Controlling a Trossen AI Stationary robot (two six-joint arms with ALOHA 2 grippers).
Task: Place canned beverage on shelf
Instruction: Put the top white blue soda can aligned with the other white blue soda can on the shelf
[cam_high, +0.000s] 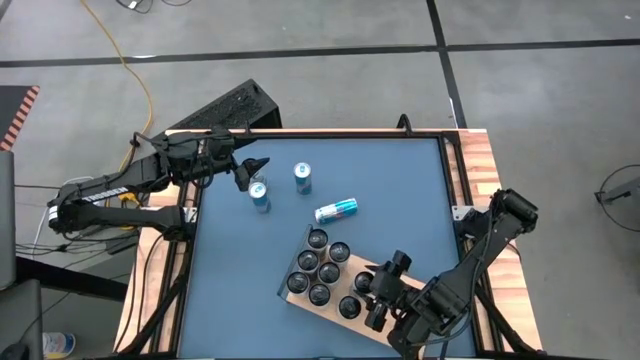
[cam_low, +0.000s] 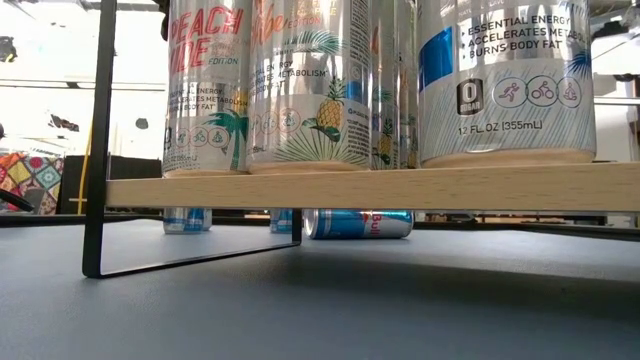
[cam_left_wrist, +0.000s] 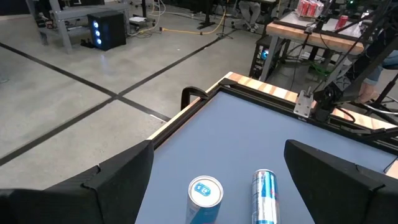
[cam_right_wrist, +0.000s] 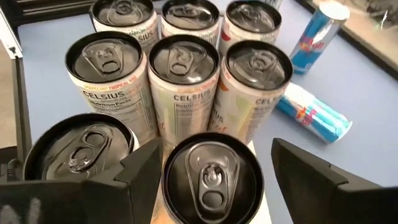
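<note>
the right gripper (cam_high: 377, 308) is over the near end of the shelf (cam_high: 372, 272). its fingers are spread wide on both sides of a tall can (cam_right_wrist: 210, 176) that stands on the shelf, and i cannot tell if they touch it. seven more tall cans stand just past it.

the left gripper (cam_high: 252, 172) is open too. a small blue can (cam_high: 259, 196) stands just under it, another blue can (cam_high: 302, 177) stands near, and a third can (cam_high: 336, 209) lies on its side on the blue table (cam_high: 240, 290).

Blue table (cam_high: 400, 190), shelf (cam_high: 300, 287), three cans (cam_high: 336, 209)
</note>
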